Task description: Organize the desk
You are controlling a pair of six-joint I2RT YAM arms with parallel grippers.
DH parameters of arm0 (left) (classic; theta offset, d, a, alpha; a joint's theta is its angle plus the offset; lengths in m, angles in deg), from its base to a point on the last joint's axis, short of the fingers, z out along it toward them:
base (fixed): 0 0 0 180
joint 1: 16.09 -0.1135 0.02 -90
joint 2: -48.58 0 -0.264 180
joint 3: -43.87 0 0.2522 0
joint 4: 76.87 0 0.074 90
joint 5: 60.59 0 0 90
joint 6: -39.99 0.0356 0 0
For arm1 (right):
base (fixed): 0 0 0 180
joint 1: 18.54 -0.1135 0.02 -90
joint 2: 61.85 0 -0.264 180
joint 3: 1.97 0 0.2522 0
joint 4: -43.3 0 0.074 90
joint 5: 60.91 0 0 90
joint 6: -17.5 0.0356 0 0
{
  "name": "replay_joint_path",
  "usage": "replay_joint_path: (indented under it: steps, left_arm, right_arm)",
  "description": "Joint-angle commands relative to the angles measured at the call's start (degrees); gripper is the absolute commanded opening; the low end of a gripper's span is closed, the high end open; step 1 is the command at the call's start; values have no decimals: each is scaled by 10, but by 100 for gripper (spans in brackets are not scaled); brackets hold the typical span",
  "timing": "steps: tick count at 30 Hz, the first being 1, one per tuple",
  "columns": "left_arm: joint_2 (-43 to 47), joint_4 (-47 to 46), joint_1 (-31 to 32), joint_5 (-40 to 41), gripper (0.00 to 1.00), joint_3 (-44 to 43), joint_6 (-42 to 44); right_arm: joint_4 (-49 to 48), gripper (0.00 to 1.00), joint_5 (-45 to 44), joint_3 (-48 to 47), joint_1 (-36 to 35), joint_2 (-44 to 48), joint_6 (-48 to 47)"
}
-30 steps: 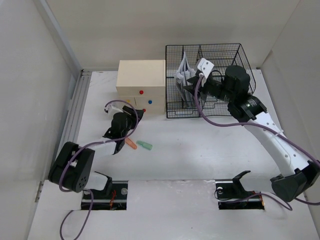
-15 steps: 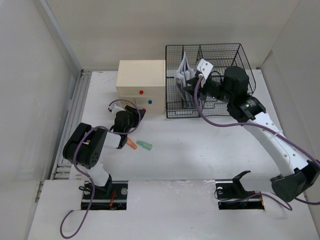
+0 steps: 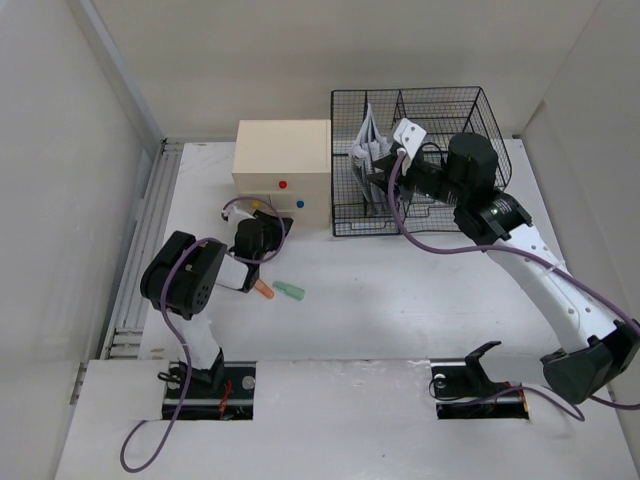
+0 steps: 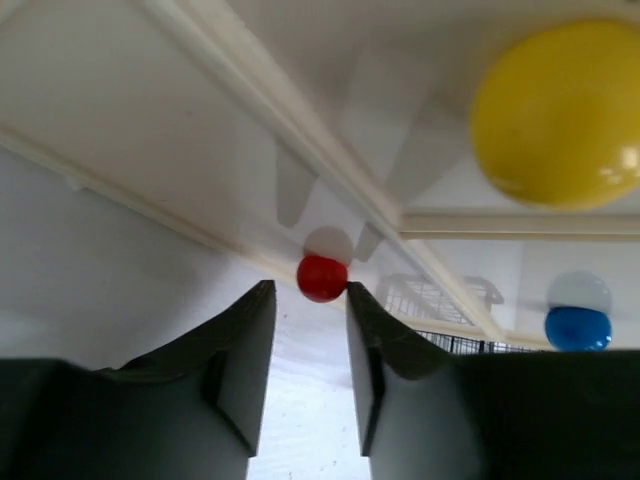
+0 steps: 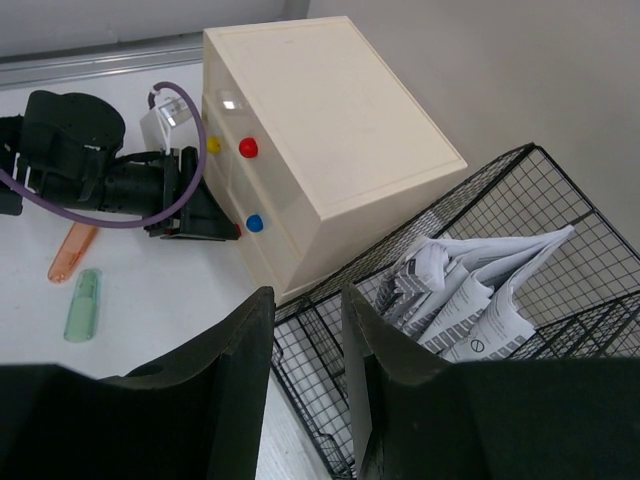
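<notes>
The desk [image 3: 400, 300] is a white tabletop. A cream drawer box [image 3: 283, 165] stands at its back. My left gripper [image 3: 268, 222] is low at the box's front, open with a narrow gap. In the left wrist view, the left gripper [image 4: 308, 290] has a red knob [image 4: 322, 278] beyond its tips, not clasped. A yellow knob [image 4: 555, 115] and a blue knob [image 4: 577, 328] sit further right. My right gripper [image 3: 372, 185] hovers open and empty over the black wire rack [image 3: 440, 110]; in its own view, the right gripper [image 5: 306, 292] is above the rack's mesh.
An orange pen [image 3: 263, 289] and a green marker [image 3: 290, 290] lie on the desk just to the right of my left wrist. Folded papers [image 5: 480, 290] stand in the rack. Grey slotted rails [image 3: 150, 230] run along the left edge. White walls close in on both sides.
My left arm has folded in and its gripper has moved up to the drawer box's front, with the jaws narrowing. The right arm has barely moved.
</notes>
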Motion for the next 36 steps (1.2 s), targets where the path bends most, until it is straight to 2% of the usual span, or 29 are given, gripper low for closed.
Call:
replay_joint_path:
  steps: [1, 9, 16, 18, 22, 36]
  left_arm:
    - [2, -36, -2, 20, 29, -24, 10]
    - [2, -17, -2, 35, 21, -43, 29]
    - [-4, 0, -2, 47, 21, -54, 48]
    - [-4, 0, -2, 47, 11, -54, 48]
    - [-4, -13, -2, 47, 7, -29, 48]
    - [78, -107, 58, 47, 6, 146, -1]
  right_arm:
    - [-37, 38, 11, 1, 1, 8, -2]
    - [-37, 38, 16, 1, 1, 8, -2]
    - [-37, 38, 16, 1, 1, 3, -2]
    - [-37, 38, 16, 1, 1, 3, -2]
    - [-37, 38, 22, 1, 1, -2, -8]
    - [-32, 38, 44, 1, 1, -8, -8]
